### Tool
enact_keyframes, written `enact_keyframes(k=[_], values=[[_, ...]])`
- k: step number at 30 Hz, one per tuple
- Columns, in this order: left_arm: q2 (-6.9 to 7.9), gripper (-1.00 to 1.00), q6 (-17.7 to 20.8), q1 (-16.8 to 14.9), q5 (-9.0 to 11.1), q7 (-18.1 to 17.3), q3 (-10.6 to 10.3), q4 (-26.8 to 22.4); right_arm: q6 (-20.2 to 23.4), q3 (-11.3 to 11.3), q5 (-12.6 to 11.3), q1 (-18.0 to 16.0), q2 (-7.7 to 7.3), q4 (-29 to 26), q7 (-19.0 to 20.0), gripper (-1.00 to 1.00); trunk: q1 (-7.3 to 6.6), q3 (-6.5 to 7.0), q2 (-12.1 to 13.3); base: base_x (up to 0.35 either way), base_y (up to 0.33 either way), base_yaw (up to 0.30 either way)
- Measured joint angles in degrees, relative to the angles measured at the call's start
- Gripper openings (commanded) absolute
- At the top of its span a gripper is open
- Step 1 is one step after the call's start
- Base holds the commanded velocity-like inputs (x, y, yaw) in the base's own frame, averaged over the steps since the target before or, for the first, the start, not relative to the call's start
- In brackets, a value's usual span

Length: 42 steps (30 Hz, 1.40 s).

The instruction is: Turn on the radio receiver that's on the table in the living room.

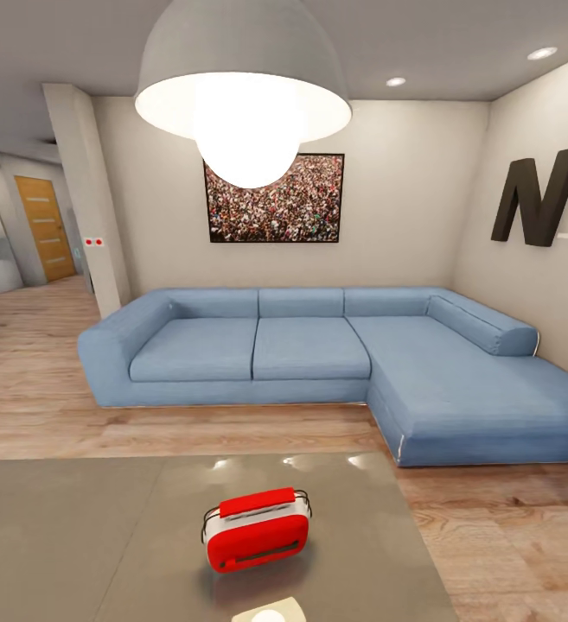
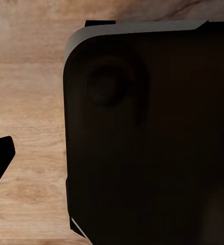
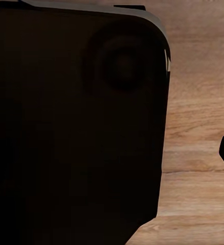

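A blue L-shaped sofa point(image 1: 335, 363) sits on a light wood plank floor point(image 1: 508, 536) beneath a framed crowd photograph point(image 1: 275, 200), a lit white dome pendant lamp point(image 1: 243, 95) and a black wall letter N point(image 1: 536, 197).

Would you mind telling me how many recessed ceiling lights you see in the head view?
2. One light is near the right wall, the other is further left, nearer the lamp. The lamp may hide more.
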Motion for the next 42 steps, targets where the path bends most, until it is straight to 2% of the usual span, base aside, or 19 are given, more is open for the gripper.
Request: enact_keyframes(k=[21, 42], values=[[-0.08, 1.00, 0.0, 0.0, 0.0, 0.1, -0.1, 0.0, 0.0, 0.0, -0.1, 0.0, 0.04, 0.0, 0.0, 1.00, 0.00, 0.00, 0.0, 0.000, 0.000, 0.000], [0.00, 1.00, 0.0, 0.0, 0.0, -0.2, -0.1, 0.0, 0.2, -0.2, -0.3, 0.0, 0.06, 0.0, -0.1, 1.00, -4.60, 3.76, 8.4, 0.000, 0.000, 0.000]])
